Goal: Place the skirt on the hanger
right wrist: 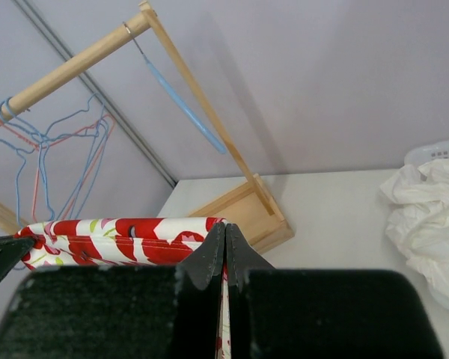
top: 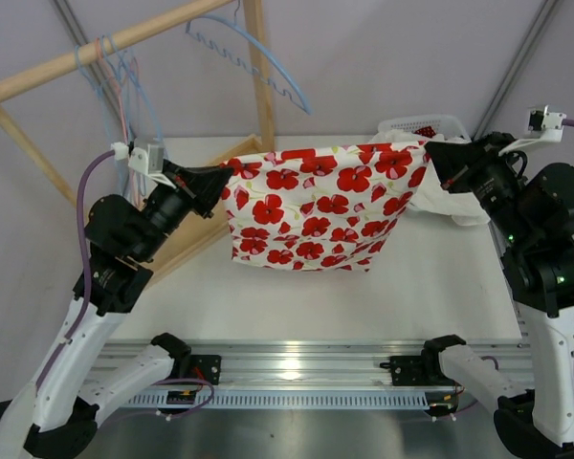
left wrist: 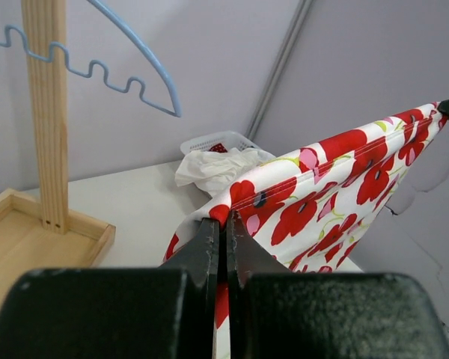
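The left pincer is pinched together on one top corner of the white skirt printed with red poppies, and the right pincer is clamped on the other corner. The gripped cloth shows between the jaws. The skirt hangs taut between both pincers, its waistband running left to right and the hem dropping below them towards the pale tabletop. I can't tell whether the hem touches it. Beyond the right pincer, a crumpled white cloth and a white plastic basket are largely hidden by skirt and arm. Behind the left pincer stands the wooden rack. The blue notched wire hanger hangs from its rail, well apart from the skirt, and its hook is hard to make out.
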{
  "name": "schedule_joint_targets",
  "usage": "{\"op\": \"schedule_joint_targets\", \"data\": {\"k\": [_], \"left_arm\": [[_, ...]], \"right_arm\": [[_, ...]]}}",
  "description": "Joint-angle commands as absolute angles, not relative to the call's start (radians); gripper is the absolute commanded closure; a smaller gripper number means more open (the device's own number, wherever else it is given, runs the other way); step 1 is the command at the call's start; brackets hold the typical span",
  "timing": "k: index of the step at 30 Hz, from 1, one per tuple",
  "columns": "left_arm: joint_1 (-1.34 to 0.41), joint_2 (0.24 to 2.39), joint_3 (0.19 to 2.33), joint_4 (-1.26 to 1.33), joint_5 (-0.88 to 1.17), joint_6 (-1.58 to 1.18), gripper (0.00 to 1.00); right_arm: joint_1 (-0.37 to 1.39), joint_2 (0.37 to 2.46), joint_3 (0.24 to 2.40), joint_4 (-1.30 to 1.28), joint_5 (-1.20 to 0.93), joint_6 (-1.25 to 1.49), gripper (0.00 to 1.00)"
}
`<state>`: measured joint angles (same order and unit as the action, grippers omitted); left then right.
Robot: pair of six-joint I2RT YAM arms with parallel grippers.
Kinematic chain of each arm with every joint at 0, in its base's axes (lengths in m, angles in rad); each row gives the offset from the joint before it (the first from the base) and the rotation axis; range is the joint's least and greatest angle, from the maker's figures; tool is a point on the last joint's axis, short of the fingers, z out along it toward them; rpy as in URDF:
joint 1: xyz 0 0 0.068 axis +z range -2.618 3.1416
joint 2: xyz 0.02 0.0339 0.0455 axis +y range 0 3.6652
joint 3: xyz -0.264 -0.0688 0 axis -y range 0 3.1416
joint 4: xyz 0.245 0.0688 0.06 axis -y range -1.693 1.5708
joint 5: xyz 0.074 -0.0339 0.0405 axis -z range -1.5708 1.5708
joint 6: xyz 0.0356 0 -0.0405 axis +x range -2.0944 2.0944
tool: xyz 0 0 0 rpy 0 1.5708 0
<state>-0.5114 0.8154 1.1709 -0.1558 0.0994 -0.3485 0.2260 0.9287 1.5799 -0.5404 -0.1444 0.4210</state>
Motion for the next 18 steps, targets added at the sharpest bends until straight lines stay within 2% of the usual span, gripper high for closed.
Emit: {"op": "schedule_joint_targets", "data": {"k": [1, 11, 18], "left_arm": [[-0.505, 0.778, 1.187, -0.15, 0.15, -0.35, 1.0], [-0.512, 0.68, 1.052, -0.189, 0.248, -0.454, 1.0], [-0.514, 0.781, 1.005, -0.149, 0.253, -0.486, 1.0]], "right_arm": [[0.218, 0.907, 1.592, -0.567, -0.149, 0.396, 1.0], [0.218, 0.833, 1.589, -0.742, -0.083, 0.391, 1.0], [0.218, 0.85, 1.445, -0.761, -0.026, 0.402, 1.0]]}}
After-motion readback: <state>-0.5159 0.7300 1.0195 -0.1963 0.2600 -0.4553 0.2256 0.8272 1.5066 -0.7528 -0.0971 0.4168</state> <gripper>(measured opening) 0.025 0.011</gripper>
